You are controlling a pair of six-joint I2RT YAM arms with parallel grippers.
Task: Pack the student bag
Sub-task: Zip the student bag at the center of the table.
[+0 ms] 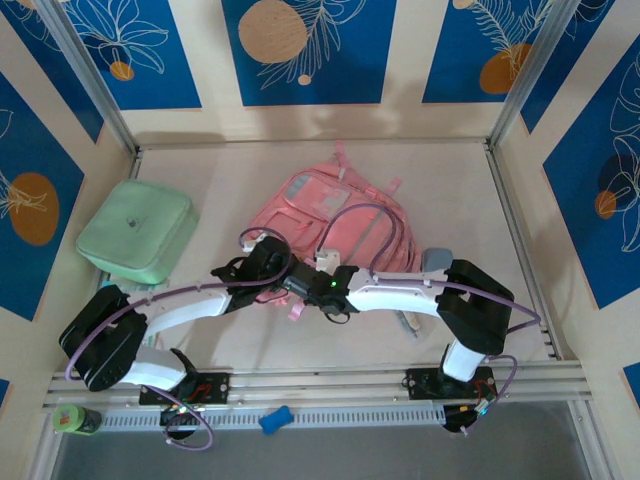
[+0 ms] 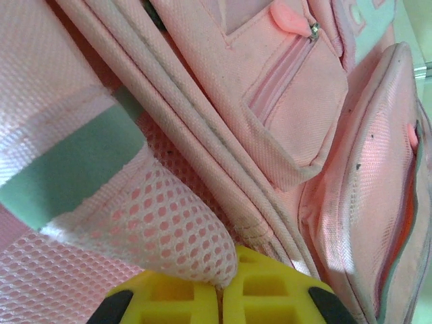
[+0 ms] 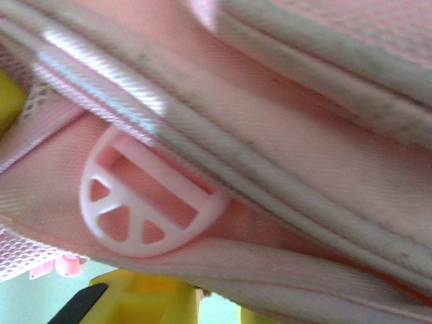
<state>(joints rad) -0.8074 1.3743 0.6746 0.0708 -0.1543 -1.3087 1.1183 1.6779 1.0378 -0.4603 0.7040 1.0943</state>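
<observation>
Pink student bag (image 1: 335, 200), table (image 1: 225, 185) centre: left pincer (image 2: 219, 289) clenched on mesh (image 2: 169, 229); right pincer (image 3: 216, 305) state untellable. Risk: mesh slips, bag sags.

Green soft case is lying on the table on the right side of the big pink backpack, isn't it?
Not quite. The green soft case is lying on the table on the left side of the big pink backpack, not the right. The top external view shows the two side by side.

Blue floral wall panels (image 1: 340, 70) surround a beige table (image 1: 225, 175).
</observation>
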